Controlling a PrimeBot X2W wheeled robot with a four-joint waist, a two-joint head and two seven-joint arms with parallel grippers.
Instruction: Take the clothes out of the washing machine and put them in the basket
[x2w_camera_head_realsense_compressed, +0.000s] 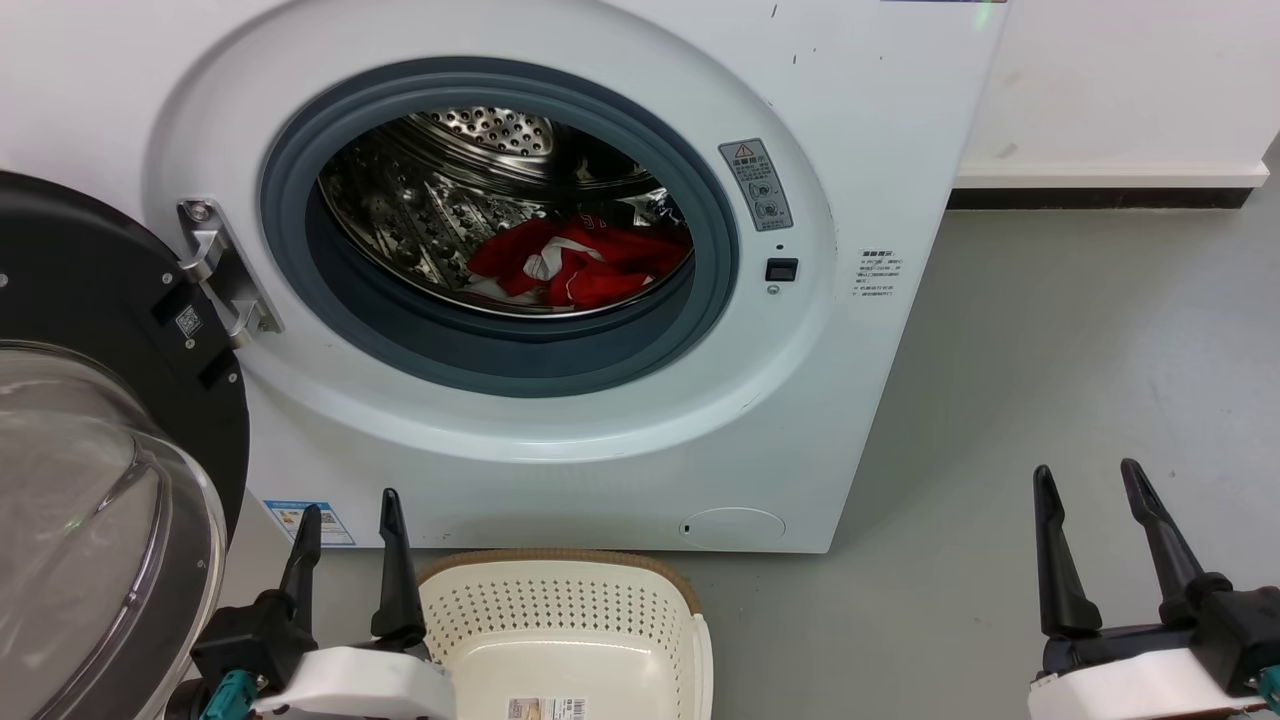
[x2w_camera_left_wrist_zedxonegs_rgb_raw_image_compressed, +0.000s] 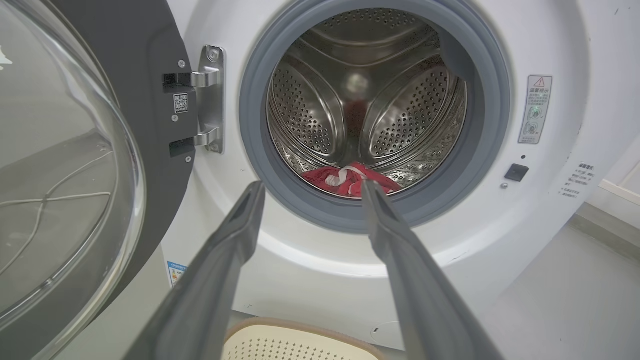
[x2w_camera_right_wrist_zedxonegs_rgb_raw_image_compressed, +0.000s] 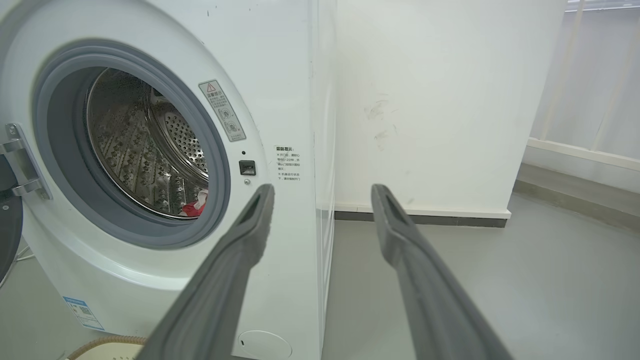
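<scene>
Left gripper (x2w_camera_head_realsense_compressed: 350, 503): 2 fingers spread wide, holding nothing.
Right gripper (x2w_camera_head_realsense_compressed: 1086, 468): wide too, empty, above the floor (x2w_camera_head_realsense_compressed: 1050, 350).
Basket (x2w_camera_head_realsense_compressed: 560, 610): just right of the left gripper.
Door (x2w_camera_head_realsense_compressed: 100, 270): open, just left of that gripper.
Washer (x2w_camera_head_realsense_compressed: 880, 150): ahead of the left gripper, ahead-left of the right.
Clothes (x2w_camera_head_realsense_compressed: 590, 265): red heap low in the drum (x2w_camera_head_realsense_compressed: 440, 210), well beyond both grippers.

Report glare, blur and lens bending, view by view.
Head view: even light, sharp; glints on the drum, pale reflections in the door glass. Left wrist view: the left hand looks soft up close; the red garment is reflected at the drum's back. Right wrist view: the washer front bows.
</scene>
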